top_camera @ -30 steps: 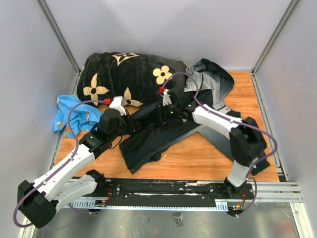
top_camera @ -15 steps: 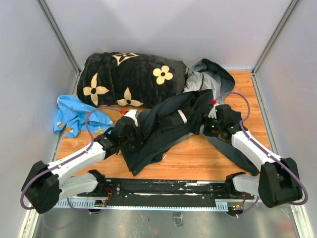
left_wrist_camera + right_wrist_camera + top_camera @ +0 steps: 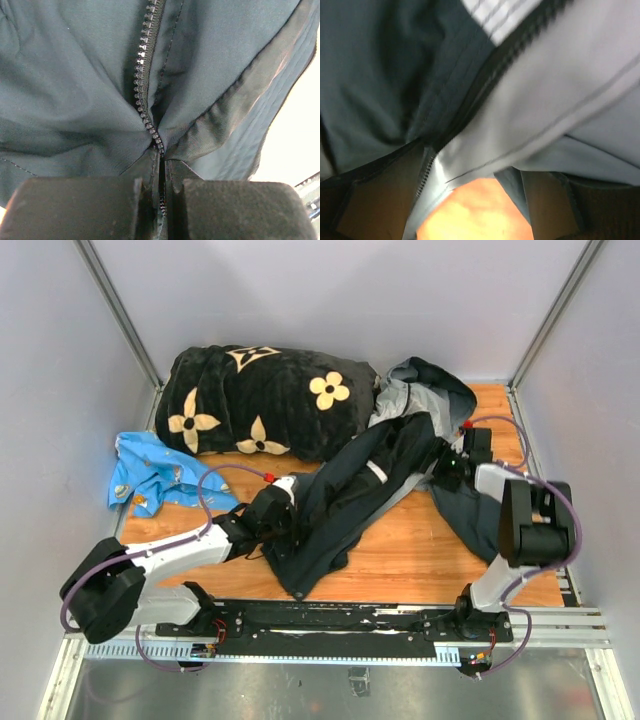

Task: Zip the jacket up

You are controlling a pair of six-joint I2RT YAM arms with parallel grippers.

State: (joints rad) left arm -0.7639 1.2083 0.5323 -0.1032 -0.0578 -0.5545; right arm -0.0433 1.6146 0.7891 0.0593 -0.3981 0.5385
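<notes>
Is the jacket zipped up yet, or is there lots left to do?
Not yet, as far as I can see. Done: the jacket lies stretched out long. In hand: the left gripper is shut on the zipper; the right gripper is at the far end, grip too blurred to judge. Left: no slider shows, so the zipping looks yet to come.

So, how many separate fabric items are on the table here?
3: the jacket stretched across the centre, the black flowered blanket behind it, the blue patterned cloth at left. More could hide underneath.
</notes>
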